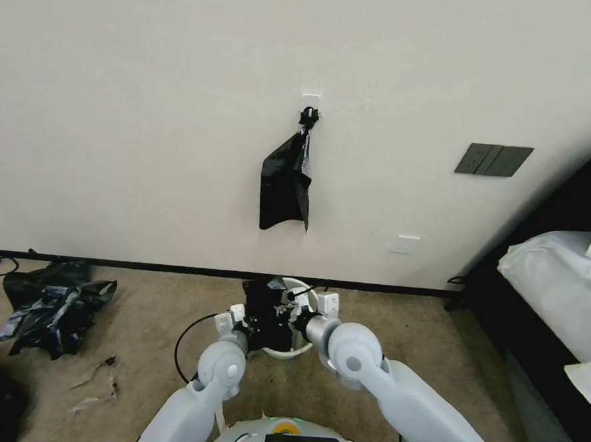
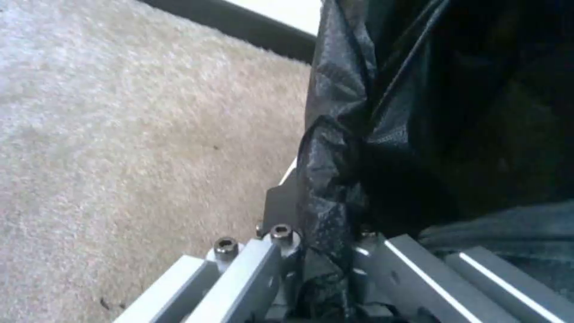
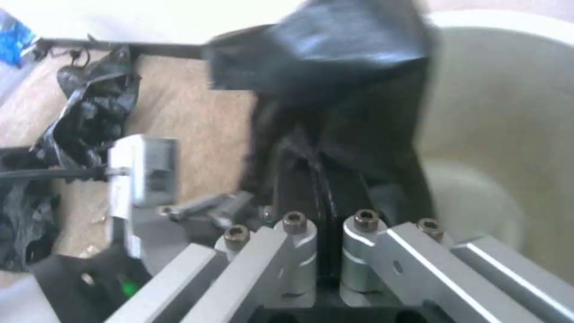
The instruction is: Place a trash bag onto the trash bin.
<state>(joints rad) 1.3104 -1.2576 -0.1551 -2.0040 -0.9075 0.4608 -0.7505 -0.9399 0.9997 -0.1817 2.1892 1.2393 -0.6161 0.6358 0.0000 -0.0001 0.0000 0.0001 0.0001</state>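
The cream-white trash bin (image 1: 292,351) stands on the carpet by the wall, right in front of me. The glossy black trash bag (image 1: 267,309) hangs over its left side, partly inside the rim. My left gripper (image 1: 252,324) is shut on the bag's left edge, and the left wrist view shows the wrinkled trash bag (image 2: 335,148) pinched in the left gripper (image 2: 320,242). My right gripper (image 1: 294,314) is over the bin's mouth. In the right wrist view the right gripper (image 3: 329,224) is shut on a fold of the trash bag (image 3: 341,89), with the trash bin's (image 3: 508,125) inside wall beside it.
A knotted black plastic bundle (image 1: 286,184) hangs from a wall hook above the bin. A black plastic pile with blue-grey patches (image 1: 57,303) lies on the carpet to the left. A bed with white bedding (image 1: 558,284) stands at the right. A black cable (image 1: 184,347) loops beside my left arm.
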